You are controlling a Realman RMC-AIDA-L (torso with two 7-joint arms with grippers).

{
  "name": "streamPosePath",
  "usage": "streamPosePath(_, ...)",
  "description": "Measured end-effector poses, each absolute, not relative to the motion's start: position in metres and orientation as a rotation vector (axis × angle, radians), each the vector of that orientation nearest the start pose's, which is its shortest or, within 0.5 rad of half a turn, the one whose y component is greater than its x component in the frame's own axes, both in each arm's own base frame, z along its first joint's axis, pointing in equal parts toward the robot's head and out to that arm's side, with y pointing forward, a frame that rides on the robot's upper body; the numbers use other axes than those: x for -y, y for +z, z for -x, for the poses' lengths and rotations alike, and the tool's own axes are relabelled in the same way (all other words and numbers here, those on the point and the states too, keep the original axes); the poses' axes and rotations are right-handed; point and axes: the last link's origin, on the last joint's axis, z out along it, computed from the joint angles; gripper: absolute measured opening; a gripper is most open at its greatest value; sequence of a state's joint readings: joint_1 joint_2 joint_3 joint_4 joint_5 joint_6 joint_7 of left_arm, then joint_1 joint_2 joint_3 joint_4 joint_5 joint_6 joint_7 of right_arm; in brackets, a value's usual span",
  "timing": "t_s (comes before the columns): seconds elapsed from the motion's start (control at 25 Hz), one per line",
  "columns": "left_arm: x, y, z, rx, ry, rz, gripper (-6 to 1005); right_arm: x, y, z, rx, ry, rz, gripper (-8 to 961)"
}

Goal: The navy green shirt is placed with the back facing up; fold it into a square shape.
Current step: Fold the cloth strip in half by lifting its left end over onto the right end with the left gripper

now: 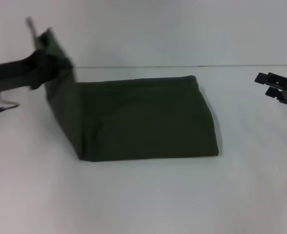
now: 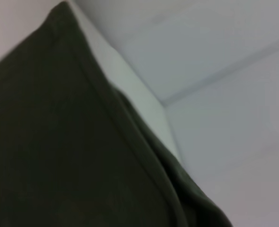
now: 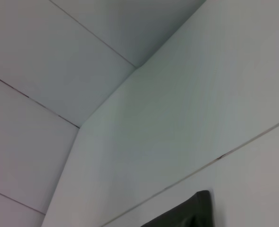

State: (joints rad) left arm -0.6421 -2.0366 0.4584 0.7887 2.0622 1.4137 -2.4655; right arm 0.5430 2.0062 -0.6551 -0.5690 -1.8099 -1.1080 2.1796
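Observation:
The navy green shirt lies partly folded on the white table, plain dark olive side showing. Its left end is lifted off the table, and my left gripper is shut on that raised edge at the upper left of the head view. In the left wrist view the dark cloth fills much of the picture, its hem running diagonally. My right gripper hovers apart from the shirt at the right edge of the head view, its fingers looking open. A corner of the shirt shows in the right wrist view.
The table's far edge meets a pale panelled wall behind the shirt. Bare white tabletop lies in front of the shirt and to its right.

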Motion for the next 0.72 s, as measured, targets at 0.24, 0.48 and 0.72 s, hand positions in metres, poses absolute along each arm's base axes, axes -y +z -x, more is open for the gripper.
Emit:
streamPosePath(0.24,-0.41,0.027,0.185,1.68,-0.946,2.254,46,-0.388,0.044,-0.309,-1.673,0.944,1.834,761)
streamPosePath(0.48,-0.417,-0.04,0.143,1.577,-0.752,2.422,68,-0.387,0.04,-0.31,-1.681,0.935,1.838,760)
streamPosePath(0.72,-0.413,-0.081,0.131,1.425,-0.555,2.532,91,-0.386,0.037,-0.311,-1.686,0.926,1.842,760)
